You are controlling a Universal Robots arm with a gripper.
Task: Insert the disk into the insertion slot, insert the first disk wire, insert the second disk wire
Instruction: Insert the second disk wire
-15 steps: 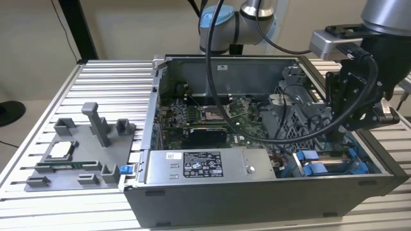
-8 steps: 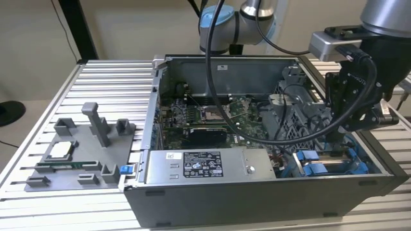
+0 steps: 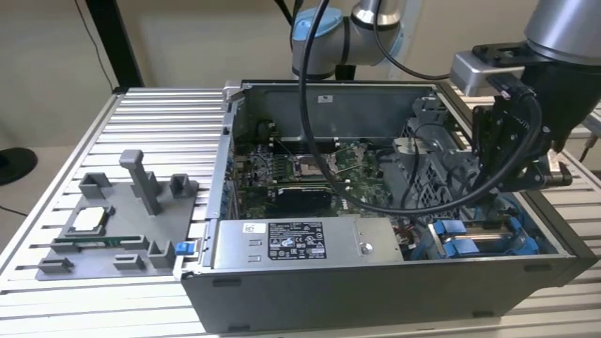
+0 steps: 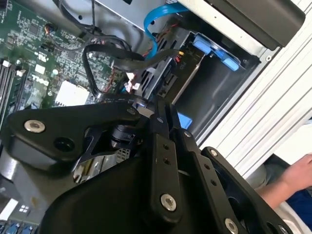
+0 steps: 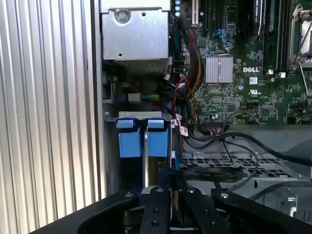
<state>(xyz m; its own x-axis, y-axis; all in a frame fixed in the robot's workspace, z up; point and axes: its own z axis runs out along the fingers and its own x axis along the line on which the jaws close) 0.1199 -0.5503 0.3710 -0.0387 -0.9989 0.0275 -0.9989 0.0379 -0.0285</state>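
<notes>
Hovering at the right of the exterior view, your gripper hangs just above the insertion slot; the disk's long axis runs roughly left to right, and finger spread I cannot tell.

A ribbed metal workbench against a plain cream wall.

The wall behind is bare and evenly lit, no strong shadows on it. A black upright post rises at the bench's back corner, toward the exterior view's left. The bench top is made of silver aluminium slats running side by side, catching a soft sheen. A dark round shape sits low beyond the bench's edge at the exterior view's far left; I can't tell what it is.
</notes>
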